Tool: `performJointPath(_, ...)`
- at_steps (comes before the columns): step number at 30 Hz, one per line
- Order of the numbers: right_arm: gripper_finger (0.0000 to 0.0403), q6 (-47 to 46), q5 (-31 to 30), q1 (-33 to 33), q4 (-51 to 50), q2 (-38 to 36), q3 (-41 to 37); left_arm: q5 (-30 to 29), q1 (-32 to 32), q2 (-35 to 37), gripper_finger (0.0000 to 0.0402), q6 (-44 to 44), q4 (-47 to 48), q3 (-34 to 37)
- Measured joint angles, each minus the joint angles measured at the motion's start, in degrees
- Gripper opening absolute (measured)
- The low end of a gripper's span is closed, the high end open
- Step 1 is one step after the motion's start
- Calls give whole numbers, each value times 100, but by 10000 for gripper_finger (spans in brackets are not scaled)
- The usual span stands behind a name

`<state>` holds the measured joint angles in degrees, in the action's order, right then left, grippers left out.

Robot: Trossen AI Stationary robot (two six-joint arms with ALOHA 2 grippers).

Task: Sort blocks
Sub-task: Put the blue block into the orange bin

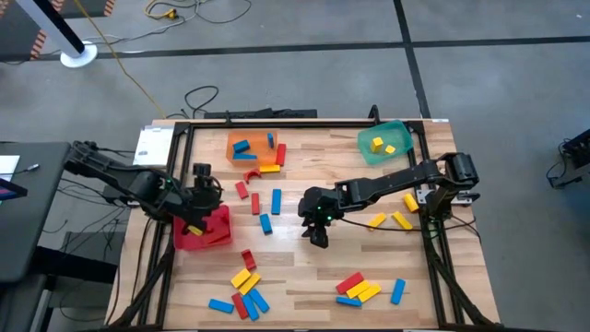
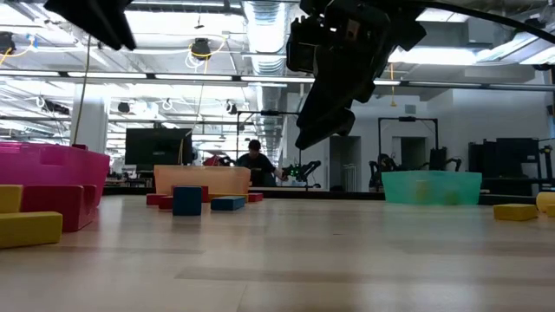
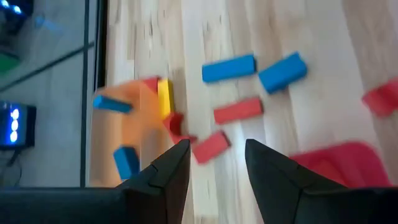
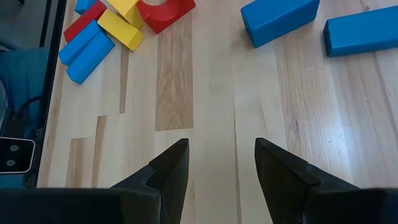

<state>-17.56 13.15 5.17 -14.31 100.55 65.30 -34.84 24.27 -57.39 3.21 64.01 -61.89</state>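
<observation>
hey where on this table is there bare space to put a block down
Bare wood lies mid-table below the right hand, between the front-left pile and the front-right pile. Crowded: around the orange bin and beside the red bin.

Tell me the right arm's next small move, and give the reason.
Probably it should reach forward and lower onto the nearer blue block. The right gripper hangs open and empty over bare wood mid-table, and two blue blocks lie just ahead of it, with nothing between its fingers yet. The left gripper moves above the red bin.
</observation>
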Motion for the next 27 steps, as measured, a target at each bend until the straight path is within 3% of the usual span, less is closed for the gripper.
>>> performJointPath(7, 198, 0, 0, 0, 0, 0, 0, 227, 65, -524, 151, 28, -504, 107)
performJointPath(19, 198, 0, 2, 0, 1, 0, 0, 655, 494, -2143, 151, 929, 1154, 114)
performJointPath(27, 198, 0, 1, 0, 2, 0, 0, 910, 599, -2767, 151, 888, 1362, 114)
